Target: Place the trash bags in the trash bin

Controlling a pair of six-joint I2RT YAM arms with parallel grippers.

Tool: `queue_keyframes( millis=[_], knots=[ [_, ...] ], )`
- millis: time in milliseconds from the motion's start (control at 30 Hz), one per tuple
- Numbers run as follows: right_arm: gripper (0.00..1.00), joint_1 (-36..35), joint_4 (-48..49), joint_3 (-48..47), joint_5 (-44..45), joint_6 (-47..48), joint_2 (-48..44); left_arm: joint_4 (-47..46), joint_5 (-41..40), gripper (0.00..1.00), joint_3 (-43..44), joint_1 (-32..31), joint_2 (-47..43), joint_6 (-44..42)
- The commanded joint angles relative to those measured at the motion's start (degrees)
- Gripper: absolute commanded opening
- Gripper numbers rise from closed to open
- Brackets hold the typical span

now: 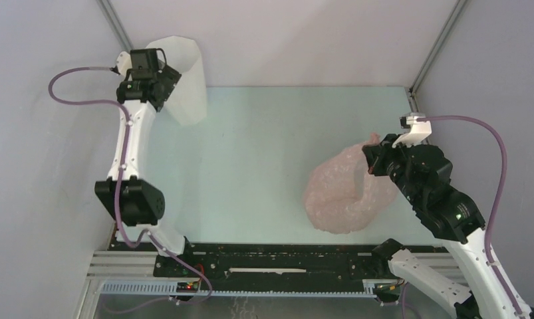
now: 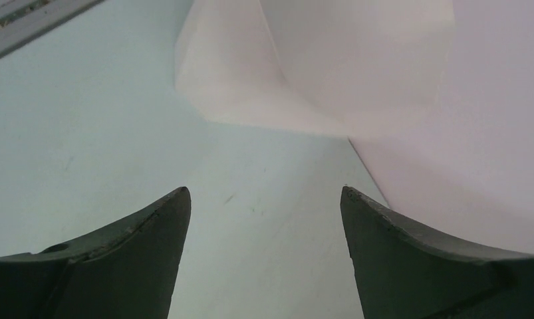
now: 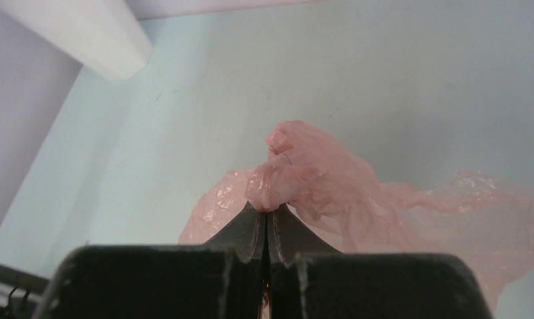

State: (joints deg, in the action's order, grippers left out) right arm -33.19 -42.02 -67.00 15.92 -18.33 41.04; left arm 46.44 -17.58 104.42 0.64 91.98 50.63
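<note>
Top external view: the right tool [image 1: 369,166] is clamped on the crinkly translucent pale-pink plastic bag [image 1: 344,196] at four o'clock on the table [image 1: 264,133]. The faceted white plastic bin [image 1: 187,80] stands well apart at ten o'clock, beside the left tool [image 2: 264,193], whose jaws are apart.

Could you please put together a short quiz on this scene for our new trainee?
1. True or false: the right gripper is shut on the trash bag.
2. Where on the table is the trash bin in the top view? A) far-left corner B) near-right edge C) centre
3. Fill in: the left gripper has its jaws ____ and holds nothing.

Key: 1 true; 2 A; 3 open.
</note>
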Motion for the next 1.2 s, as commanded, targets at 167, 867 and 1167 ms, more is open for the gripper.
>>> queue_keyframes(
  millis=[167,867,1167],
  knots=[
    [0.0,7.52,2.9,-2.13,-3.95,4.33,3.87,-2.1,1.52,0.95,17.74,4.76,11.81,-1.21],
    [0.0,15.13,6.25,-3.4,-9.73,11.18,8.91,7.88,-0.03,0.55,27.83,5.85,24.04,6.05],
    [0.0,15.0,6.52,-3.4,-12.42,9.63,10.27,7.11,4.37,0.17,23.88,5.13,19.0,-4.1]
  ],
)
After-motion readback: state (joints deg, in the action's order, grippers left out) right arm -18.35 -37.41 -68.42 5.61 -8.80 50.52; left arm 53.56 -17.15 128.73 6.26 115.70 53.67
